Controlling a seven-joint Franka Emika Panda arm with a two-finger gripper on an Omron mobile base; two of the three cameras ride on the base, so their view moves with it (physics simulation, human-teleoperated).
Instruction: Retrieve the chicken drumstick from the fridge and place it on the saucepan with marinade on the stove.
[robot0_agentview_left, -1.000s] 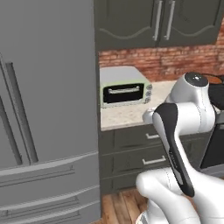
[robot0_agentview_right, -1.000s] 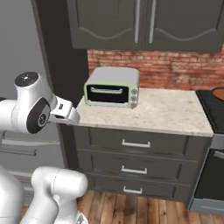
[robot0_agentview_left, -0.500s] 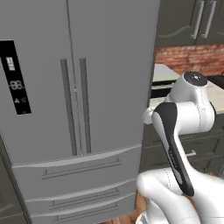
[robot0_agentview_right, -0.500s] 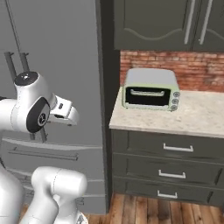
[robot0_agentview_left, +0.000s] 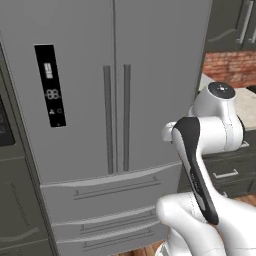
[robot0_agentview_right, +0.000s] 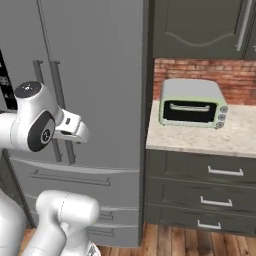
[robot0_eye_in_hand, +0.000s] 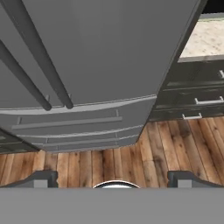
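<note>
The pincer (robot0_eye_in_hand: 112, 178) stood released and empty, its two tips wide apart, looking down over the wooden floor (robot0_eye_in_hand: 131, 153) at the fridge (robot0_agentview_left: 115, 100), which filled the view from 9 to 1 o'clock. Both fridge doors were shut, so its inside was hidden; two long bar handles (robot0_agentview_left: 116, 117) met at the seam above three drawers. At 2 o'clock, a counter (robot0_agentview_right: 200, 140) carried one toaster oven (robot0_agentview_right: 192, 102) over three cabinet drawers.

I'm looking at the fridge (robot0_agentview_left: 115, 100) with both doors standing closed, barring any way inside. Its two bar handles (robot0_agentview_left: 116, 119) are running side by side down the middle seam, open air in front of them. Right of the fridge, the counter (robot0_agentview_right: 200, 140) is carrying a toaster oven (robot0_agentview_right: 192, 104), bare stone lying before it.
</note>
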